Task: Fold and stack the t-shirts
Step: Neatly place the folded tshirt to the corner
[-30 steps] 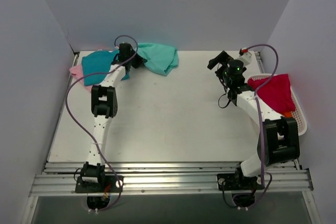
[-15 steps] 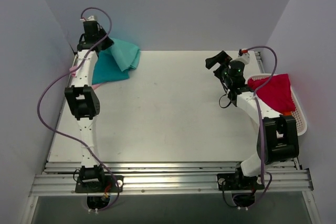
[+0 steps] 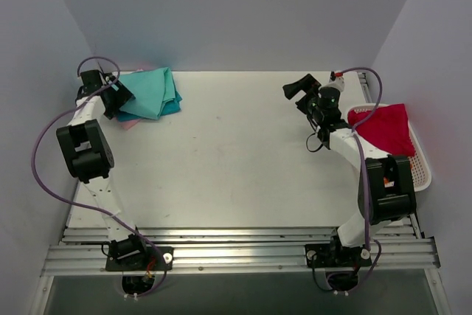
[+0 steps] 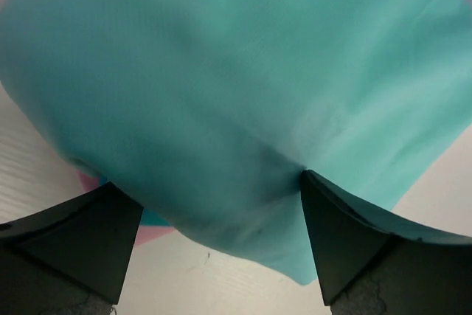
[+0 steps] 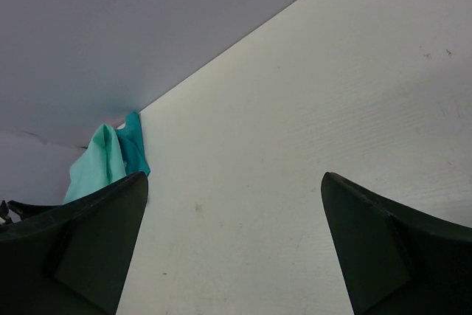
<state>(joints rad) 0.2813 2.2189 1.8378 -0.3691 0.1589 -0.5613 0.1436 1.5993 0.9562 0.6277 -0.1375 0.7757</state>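
Note:
A folded mint t-shirt (image 3: 150, 91) lies at the back left on top of a darker teal t-shirt (image 3: 171, 108), with a pink t-shirt (image 3: 128, 124) showing under their near edge. My left gripper (image 3: 118, 98) sits at the pile's left edge, open. In the left wrist view the mint t-shirt (image 4: 243, 79) fills the frame and sags between the wide-apart fingers (image 4: 81, 241). My right gripper (image 3: 296, 91) hovers open over bare table at the back right, with nothing in it (image 5: 234, 175). A crimson t-shirt (image 3: 383, 127) lies in the basket.
The white slotted basket (image 3: 422, 170) stands at the table's right edge, beside the right arm. Grey walls close in the table on the left, back and right. The left arm reaches along the left wall.
My left arm swung from the back middle to the far left corner, carrying the mint t-shirt onto the teal one, and its jaws have opened. The right arm hardly moved.

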